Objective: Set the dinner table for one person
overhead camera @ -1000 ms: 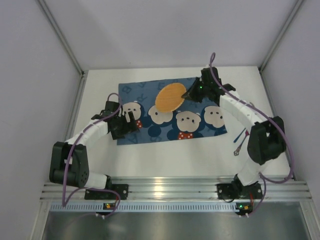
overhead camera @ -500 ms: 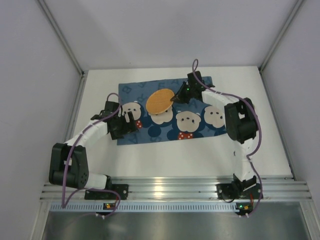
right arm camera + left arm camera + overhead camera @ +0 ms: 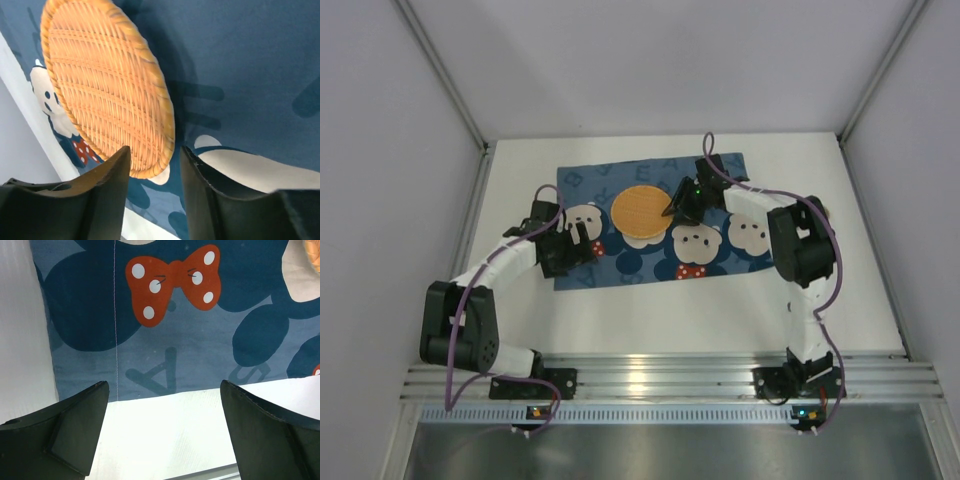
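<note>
A round woven wicker plate (image 3: pixel 640 210) lies flat on the blue bear-patterned placemat (image 3: pixel 620 265), which is spread on the white dinner table (image 3: pixel 670 310). My right gripper (image 3: pixel 676 208) is at the plate's right rim. In the right wrist view the plate (image 3: pixel 100 85) has its near rim between the slightly parted jaws of that gripper (image 3: pixel 155 150), with a dark gap beside the right finger. My left gripper (image 3: pixel 578 245) is open and empty over the placemat's near left edge. It shows wide open in the left wrist view (image 3: pixel 164 387).
White walls stand close on the left, right and back of the table. The aluminium rail (image 3: pixel 660 380) with the arm bases runs along the near edge. The right arm's elbow (image 3: pixel 800 245) is folded over the table's right side.
The right gripper has carried the tilted plate slightly left over the placemat's far half and brought it down flat near the middle. The left arm has not moved.
</note>
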{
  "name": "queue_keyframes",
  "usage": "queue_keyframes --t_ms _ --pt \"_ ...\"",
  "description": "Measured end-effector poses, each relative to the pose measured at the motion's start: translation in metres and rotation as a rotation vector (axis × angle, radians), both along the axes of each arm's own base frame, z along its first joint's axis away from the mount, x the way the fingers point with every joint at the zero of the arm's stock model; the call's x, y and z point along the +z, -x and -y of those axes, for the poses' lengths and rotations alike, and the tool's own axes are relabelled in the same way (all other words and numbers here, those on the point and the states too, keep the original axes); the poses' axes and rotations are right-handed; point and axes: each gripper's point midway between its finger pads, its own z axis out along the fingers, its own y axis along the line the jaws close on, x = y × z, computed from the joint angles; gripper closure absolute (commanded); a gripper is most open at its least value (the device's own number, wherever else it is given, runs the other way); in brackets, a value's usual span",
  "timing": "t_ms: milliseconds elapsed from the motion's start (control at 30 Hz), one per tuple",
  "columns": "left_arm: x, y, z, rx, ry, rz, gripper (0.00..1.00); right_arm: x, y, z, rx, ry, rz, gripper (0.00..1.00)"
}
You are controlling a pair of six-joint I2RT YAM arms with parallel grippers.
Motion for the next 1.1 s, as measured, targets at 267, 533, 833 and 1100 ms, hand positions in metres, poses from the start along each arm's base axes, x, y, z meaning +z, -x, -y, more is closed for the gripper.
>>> queue_keyframes --t_ms 267,533,833,1100 --pt "0.000 0.000 -0.002 -0.003 -0.011 0.002 0.02 0.023 0.001 0.017 0.003 0.024 0.005 0.29" --pt "0.000 -0.002 -0.001 0.000 -0.007 0.008 0.02 0.141 -0.039 0.179 -0.307 0.004 0.221 0.28" --pt "-0.019 -0.008 0.002 0.014 0.000 -0.029 0.03 0.087 0.004 0.397 -0.727 0.265 -0.058 0.36" --pt "-0.023 -0.015 0.006 0.029 0.015 -0.022 0.03 0.037 0.015 0.421 -0.695 0.336 -0.239 0.43"
